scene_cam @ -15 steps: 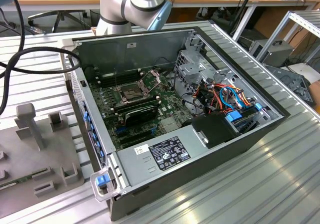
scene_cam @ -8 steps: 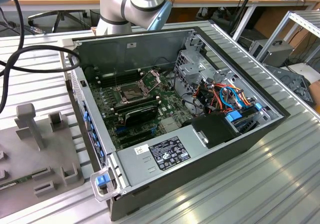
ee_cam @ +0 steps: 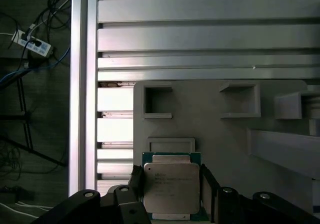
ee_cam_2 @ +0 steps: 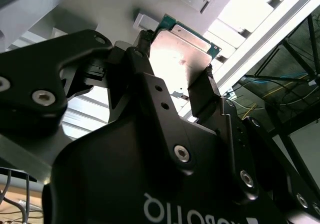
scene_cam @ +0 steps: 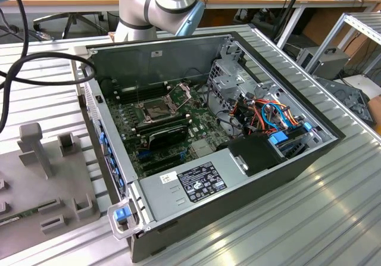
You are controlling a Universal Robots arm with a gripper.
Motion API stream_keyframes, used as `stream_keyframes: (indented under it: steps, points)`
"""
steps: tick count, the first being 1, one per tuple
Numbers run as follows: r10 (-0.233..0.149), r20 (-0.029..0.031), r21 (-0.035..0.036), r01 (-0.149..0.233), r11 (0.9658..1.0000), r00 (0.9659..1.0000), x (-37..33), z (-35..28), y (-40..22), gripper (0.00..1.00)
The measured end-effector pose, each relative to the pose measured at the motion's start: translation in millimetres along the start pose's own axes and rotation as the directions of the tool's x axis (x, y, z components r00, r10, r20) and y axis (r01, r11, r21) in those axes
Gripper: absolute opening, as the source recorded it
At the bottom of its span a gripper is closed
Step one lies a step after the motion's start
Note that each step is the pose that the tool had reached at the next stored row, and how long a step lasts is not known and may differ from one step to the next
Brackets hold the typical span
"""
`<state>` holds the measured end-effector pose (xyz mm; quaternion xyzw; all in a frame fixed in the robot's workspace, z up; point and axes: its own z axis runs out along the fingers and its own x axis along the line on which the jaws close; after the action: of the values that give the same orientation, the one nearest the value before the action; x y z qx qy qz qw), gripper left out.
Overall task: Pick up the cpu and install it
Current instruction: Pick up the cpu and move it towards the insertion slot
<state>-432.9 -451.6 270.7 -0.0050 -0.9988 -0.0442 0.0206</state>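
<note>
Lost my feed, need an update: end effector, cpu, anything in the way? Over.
End effector shut on the cpu, gripping two opposite edges. Over the grey fixture tray. Socket frame raised in the case. Nothing seen in the way.

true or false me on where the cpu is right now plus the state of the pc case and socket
1. The cpu sits between the fingers of the gripper. True.
2. The cpu is seated in the socket. False: the socket holds no chip; the cpu is in the gripper, over the grey fixture tray.
3. The computer case lies open with the motherboard exposed. True.
4. The socket's metal frame is shut flat. False: the metal frame stands hinged up.
</note>
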Motion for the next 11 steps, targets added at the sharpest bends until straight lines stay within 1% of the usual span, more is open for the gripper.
stream_keyframes:
  steps: [10, 11]
  points:
    - [0.000, 0.0000, -0.0042, 0.000, 1.0000, 1.0000, 0.1, -2.4, 0.2, 0.55]
    - [0.000, -0.0001, -0.0055, 0.000, 1.0000, 1.0000, 0.1, -3.1, 0.2, 0.55]
